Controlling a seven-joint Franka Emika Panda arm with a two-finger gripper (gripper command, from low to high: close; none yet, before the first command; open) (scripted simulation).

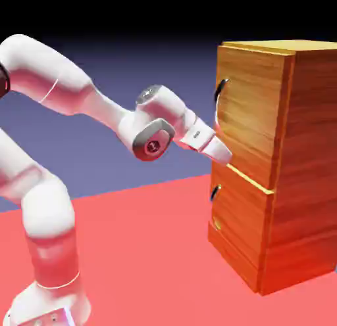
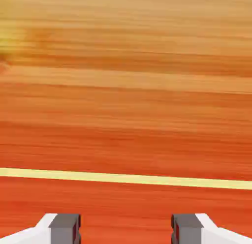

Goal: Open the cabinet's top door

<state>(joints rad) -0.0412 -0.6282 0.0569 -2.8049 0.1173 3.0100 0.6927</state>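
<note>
A red table (image 1: 145, 239) spreads out well below the gripper, flat and glossy, running from the near edge back to where it meets the backdrop. That backdrop (image 1: 131, 62), behind and above the gripper, is a plain blue-violet wall, darkening to black toward the top of the exterior view.

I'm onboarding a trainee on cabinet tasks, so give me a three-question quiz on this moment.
1. True or false: the gripper is closed around the top door's handle.
2. In the hand view, what runs across the wood just above the fingertips? A) a dark handle B) a pale yellow strip C) a keyhole
3. How many doors does the cabinet show on its front?

Key: 1 false, the jaws stand apart with nothing between them, below the handle at the top door's lower edge. 2 B. 3 two.
</note>
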